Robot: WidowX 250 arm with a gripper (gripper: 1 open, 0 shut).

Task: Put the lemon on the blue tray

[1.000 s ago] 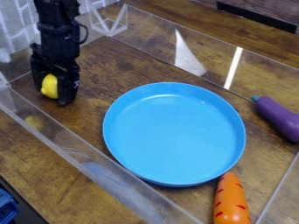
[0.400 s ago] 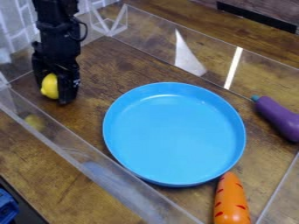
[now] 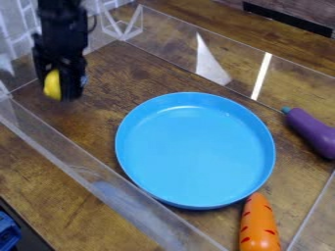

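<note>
The small yellow lemon (image 3: 54,84) sits between the black fingers of my gripper (image 3: 61,86) at the far left, lifted a little off the wooden tabletop. The gripper points down and is shut on the lemon. The motion blurs both slightly. The round blue tray (image 3: 197,149) lies flat in the middle of the table, to the right of the gripper and nearer the camera, with nothing on it.
A purple eggplant (image 3: 314,131) lies at the right edge. An orange carrot (image 3: 258,225) lies just past the tray's near right rim. Clear plastic walls (image 3: 78,167) fence the wooden table. A pale cloth with white lines hangs at the back left.
The gripper closed on the lemon and rose from the table, carrying the lemon up with it. The tray, carrot and eggplant stayed put.
</note>
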